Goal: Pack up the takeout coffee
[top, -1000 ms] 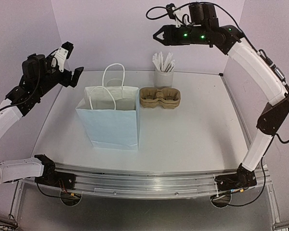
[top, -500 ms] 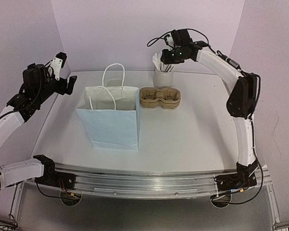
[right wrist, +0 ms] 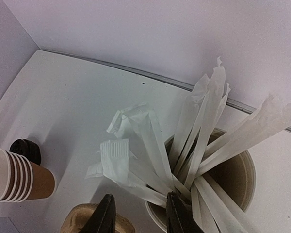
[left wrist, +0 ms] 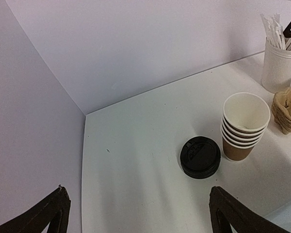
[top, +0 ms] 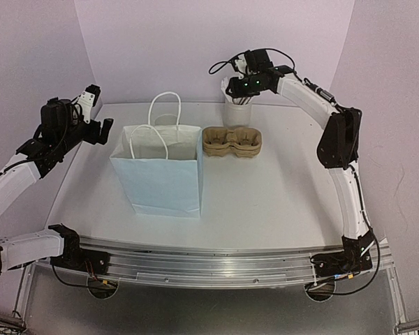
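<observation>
White tabletop, lilac walls. My left gripper is spread wide over the back-left corner, where the cup stack and lids sit just beside each other. Right gripper is just above the straws with none between its fingers yet. As for the coffee, I can't tell where it is

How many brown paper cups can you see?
5, counting rims: all nested in one stack beside the black lids, left of the carriers. Others may hide behind the bag.
</observation>
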